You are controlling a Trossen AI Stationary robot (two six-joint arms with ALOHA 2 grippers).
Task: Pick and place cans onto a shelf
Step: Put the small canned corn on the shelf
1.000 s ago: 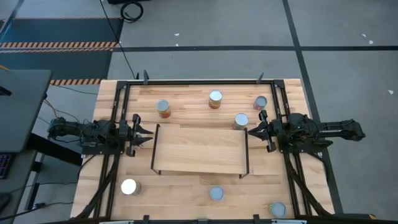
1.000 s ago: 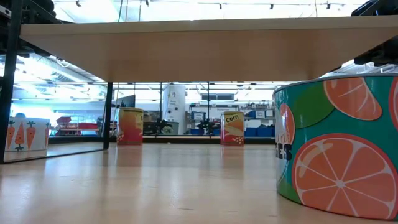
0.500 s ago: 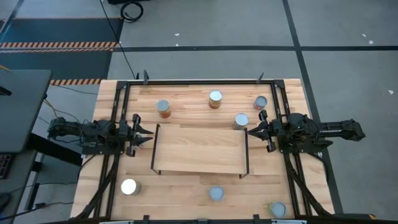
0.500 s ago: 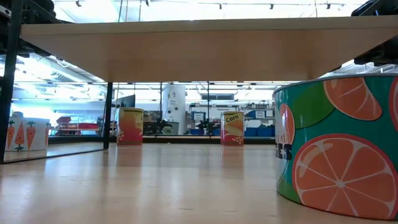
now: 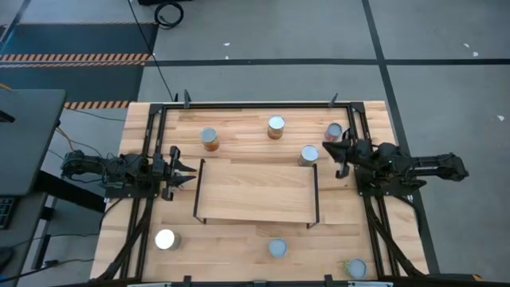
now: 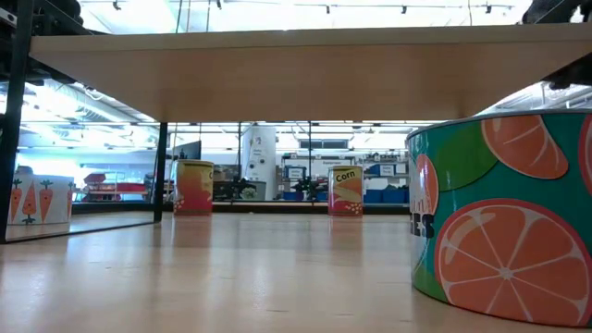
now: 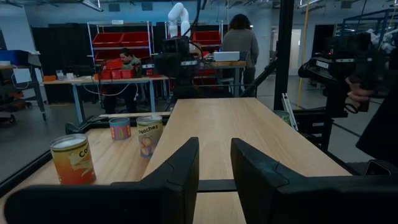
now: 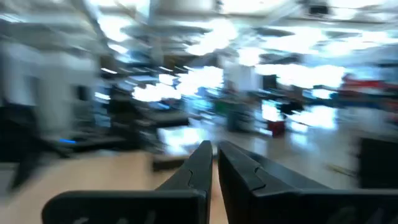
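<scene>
The right gripper (image 5: 327,151), fingers nearly closed and empty, has swung toward the can (image 5: 309,154) at the shelf's (image 5: 255,191) two o'clock. The left gripper (image 5: 189,172) waits, slightly open, empty.

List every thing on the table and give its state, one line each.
shelf: standing at table centre, top bare.
cans: seven visible, all upright on the tabletop, none shelved.
left gripper: open, at the shelf's left end.
right gripper: nearly shut, empty, near the back-right cans.
</scene>
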